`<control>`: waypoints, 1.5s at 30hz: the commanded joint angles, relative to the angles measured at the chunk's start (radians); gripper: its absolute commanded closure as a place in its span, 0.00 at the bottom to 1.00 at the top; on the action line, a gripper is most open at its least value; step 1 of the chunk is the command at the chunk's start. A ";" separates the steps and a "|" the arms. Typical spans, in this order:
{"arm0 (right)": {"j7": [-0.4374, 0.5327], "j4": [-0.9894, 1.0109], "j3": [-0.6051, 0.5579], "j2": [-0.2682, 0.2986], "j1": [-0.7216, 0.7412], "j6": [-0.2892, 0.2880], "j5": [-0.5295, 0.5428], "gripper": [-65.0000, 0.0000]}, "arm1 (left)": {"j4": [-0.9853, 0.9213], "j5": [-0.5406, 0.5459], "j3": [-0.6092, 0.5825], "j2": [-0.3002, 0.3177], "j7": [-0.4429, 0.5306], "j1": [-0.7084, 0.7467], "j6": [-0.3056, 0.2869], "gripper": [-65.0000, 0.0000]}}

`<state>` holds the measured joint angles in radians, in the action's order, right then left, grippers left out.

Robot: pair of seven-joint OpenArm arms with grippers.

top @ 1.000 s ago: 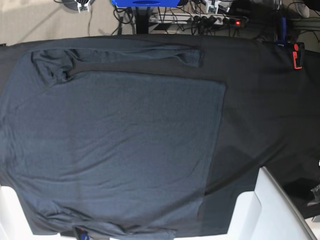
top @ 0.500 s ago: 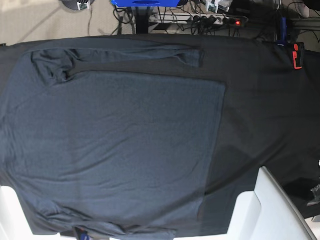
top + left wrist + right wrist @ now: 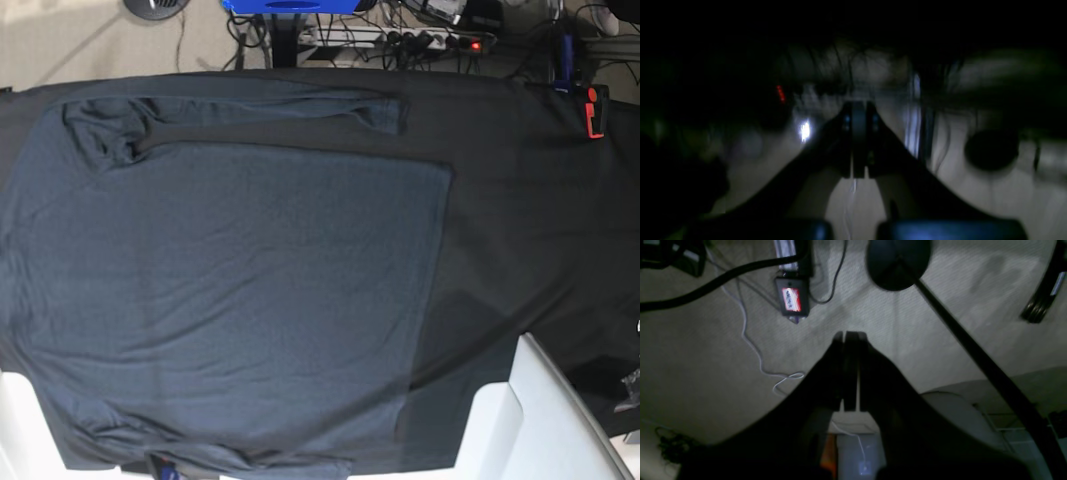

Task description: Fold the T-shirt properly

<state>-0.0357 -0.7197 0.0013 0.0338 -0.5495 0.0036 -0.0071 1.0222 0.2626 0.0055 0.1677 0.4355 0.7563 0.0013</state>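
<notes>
**Lying flat: shirt spread, both grippers clenched on nothing**

Lying across the left and middle of the black table cloth (image 3: 530, 220), the T-shirt (image 3: 230, 290) is spread flat, one sleeve folded along its upper edge. A red clamp (image 3: 595, 112) sits at the cloth's far right corner. The right gripper (image 3: 850, 336) is clenched tight, empty, above carpeted floor (image 3: 706, 373). The left gripper (image 3: 858, 110) is likewise clenched and empty, its surroundings dark and blurred.

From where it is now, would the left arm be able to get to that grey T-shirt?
Probably yes, but not right away. The T-shirt lies flat with nothing on it, so the way looks free. The left gripper is shut, though, and faces the floor off the table.
</notes>
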 commanded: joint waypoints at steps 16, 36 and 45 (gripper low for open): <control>-0.071 -0.668 0.167 -0.058 -0.251 -0.006 0.003 1.00 | 0.518 0.148 -0.006 0.105 0.016 0.147 0.004 0.73; -0.313 -0.937 0.174 -0.025 -0.257 -0.684 0.348 0.57 | 0.528 0.151 -0.009 0.097 -0.249 -0.008 0.004 0.62; -0.316 -0.941 0.176 -0.025 -0.226 -0.699 0.348 0.61 | 0.528 0.149 -0.009 0.095 -0.252 -0.013 -0.113 0.61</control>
<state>-0.3668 -1.6455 0.1730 0.0055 -0.7624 -0.6819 0.3302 1.5360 0.4118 -0.0067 0.2569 0.1665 0.7345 -0.1089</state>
